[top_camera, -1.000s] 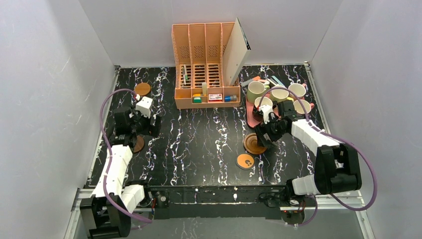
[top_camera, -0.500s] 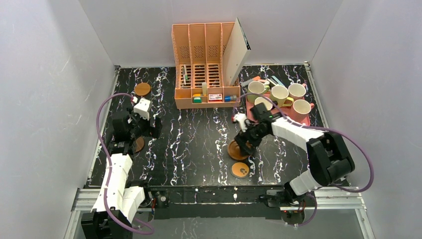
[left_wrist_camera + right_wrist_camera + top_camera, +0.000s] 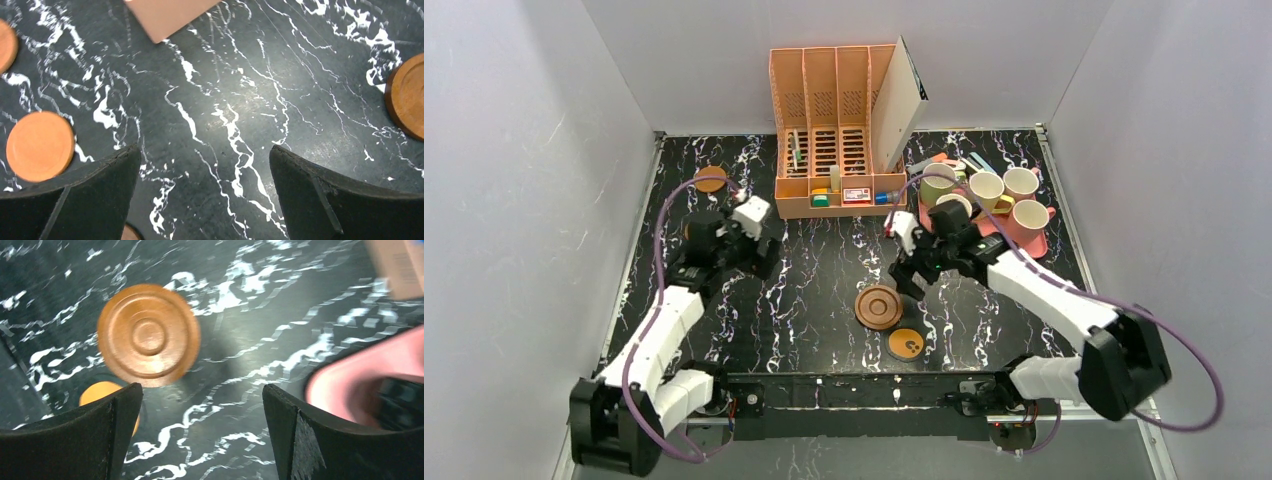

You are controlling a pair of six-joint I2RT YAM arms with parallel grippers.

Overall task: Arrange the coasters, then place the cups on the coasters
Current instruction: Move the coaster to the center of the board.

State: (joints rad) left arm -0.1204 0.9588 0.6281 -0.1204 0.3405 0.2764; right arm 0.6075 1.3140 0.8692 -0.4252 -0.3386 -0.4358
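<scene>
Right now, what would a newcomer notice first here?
A tall orange plastic file organiser stands at the back centre of the black marbled table. At back right, handled mugs cluster at a pink rectangular tray. A large ringed wooden coaster lies near the front centre.

No legible text, number or brand anywhere. Dark marks on the orange coaster (image 3: 907, 344) too small to make out; label on the red-and-white box (image 3: 856, 195) blurred.
</scene>
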